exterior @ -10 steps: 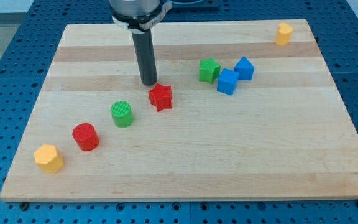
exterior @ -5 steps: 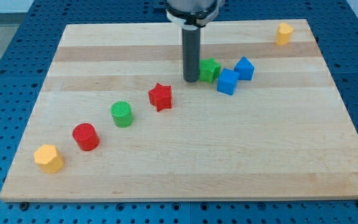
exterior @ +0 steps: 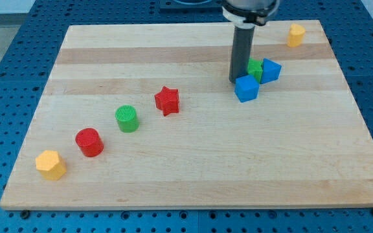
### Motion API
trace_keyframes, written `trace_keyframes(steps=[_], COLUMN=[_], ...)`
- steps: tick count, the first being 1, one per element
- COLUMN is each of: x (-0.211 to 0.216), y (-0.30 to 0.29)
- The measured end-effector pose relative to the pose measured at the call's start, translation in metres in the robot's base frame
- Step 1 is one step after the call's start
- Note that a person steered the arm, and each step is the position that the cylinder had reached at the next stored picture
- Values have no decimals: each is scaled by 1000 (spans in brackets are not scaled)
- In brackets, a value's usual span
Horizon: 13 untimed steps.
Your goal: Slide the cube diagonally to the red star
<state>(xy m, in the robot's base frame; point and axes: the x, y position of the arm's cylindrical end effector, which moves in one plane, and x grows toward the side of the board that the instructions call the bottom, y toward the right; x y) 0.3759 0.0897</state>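
A pale wooden bench [exterior: 193, 175] is seen filling most of the frame, set on a blue perforated surface [exterior: 5, 77]. Going from the view's left, a yellow block [exterior: 50, 164] is found near the lower left corner, close to the left edge. A red cylinder [exterior: 89, 142] is placed up and to its right, then a green cylinder [exterior: 127, 118], then the red star [exterior: 167, 101] left of centre; these four are laid in a rising diagonal, each apart from the next. Open wood is left between the star and the cluster further right, and the whole lower right of the bench is bare.

The blue cube [exterior: 247, 88] is located right of centre in the upper half. A green block [exterior: 256, 68] is tucked just behind it, its shape partly hidden, and a second blue block [exterior: 271, 70] is set against the green one's right side. A small yellow block [exterior: 296, 35] is seen near the upper right corner.

The dark rod is held upright, entering from the top of the frame. My tip [exterior: 237, 80] is placed just at the cube's upper left, close beside the green block. No gripper is fitted, so no grasp is shown.
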Motion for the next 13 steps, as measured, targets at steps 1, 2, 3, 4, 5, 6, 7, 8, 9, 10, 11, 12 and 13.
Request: trace_keyframes(steps=[1, 2, 3, 4, 5, 6, 7, 8, 9, 10, 11, 12, 13], x=[11, 22, 23, 23, 32, 63, 75, 68, 56, 54, 49, 40, 30], y=[5, 13, 30, 57, 74, 74, 68, 53, 34, 13, -2, -13, -21])
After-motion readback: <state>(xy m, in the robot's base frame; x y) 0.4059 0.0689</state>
